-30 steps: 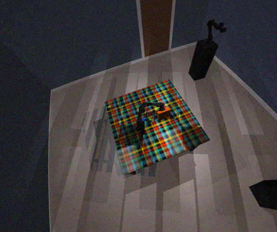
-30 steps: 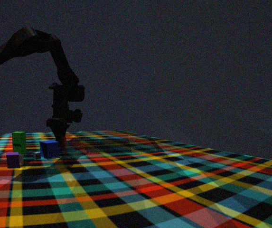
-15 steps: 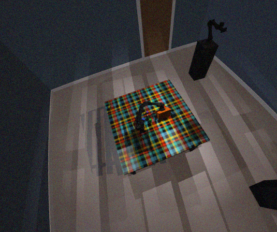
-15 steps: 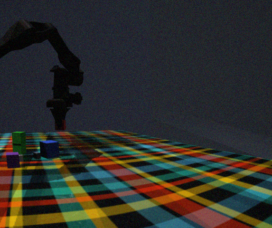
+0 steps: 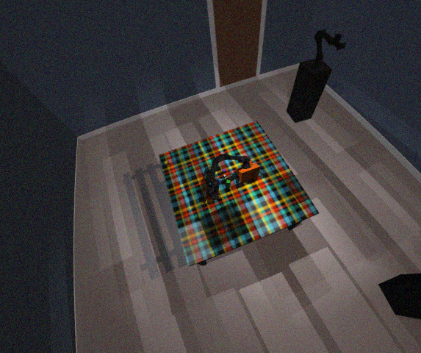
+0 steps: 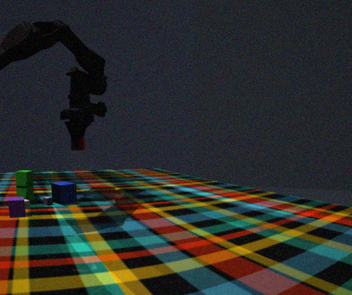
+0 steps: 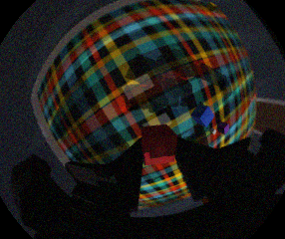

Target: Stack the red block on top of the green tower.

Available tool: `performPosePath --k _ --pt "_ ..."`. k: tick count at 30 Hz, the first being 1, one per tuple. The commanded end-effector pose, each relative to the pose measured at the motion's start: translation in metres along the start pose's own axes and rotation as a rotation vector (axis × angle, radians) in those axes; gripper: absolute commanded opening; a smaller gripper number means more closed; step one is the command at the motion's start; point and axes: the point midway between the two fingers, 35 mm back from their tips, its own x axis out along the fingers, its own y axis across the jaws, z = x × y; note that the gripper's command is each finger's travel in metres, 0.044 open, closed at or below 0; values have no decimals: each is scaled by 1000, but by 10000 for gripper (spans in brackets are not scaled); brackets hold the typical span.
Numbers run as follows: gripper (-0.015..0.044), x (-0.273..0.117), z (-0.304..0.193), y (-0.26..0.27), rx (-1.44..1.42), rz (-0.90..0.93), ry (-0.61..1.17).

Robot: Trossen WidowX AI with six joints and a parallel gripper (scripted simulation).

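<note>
One red block (image 6: 77,144) in gripper (image 6: 77,146) — green tower (image 6: 24,184), two blocks.

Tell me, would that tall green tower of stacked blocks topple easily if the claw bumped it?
Probably. The green tower of two stacked cubes stands taller than wide, so a sideways nudge would likely tip it. A dark seam suggests the cubes are separate, so the top one might slide off. The flat faces shouldn't roll.

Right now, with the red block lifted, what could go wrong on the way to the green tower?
The gripper holds the red block only by its upper part, so it may slip or tilt. The green tower is narrow and two blocks tall; an off-centre or hard landing could topple it. The blue block and purple block crowd its base.
</note>
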Motion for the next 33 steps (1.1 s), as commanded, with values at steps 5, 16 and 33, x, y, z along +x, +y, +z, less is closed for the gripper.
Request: performPosePath --k 5,16,33 --pt "0 -5 -2 -4 6 1 6" --pt "0 -12 -17 -30 1 1 9" --pt "0 -16 -47 -75 -2 -2 13"
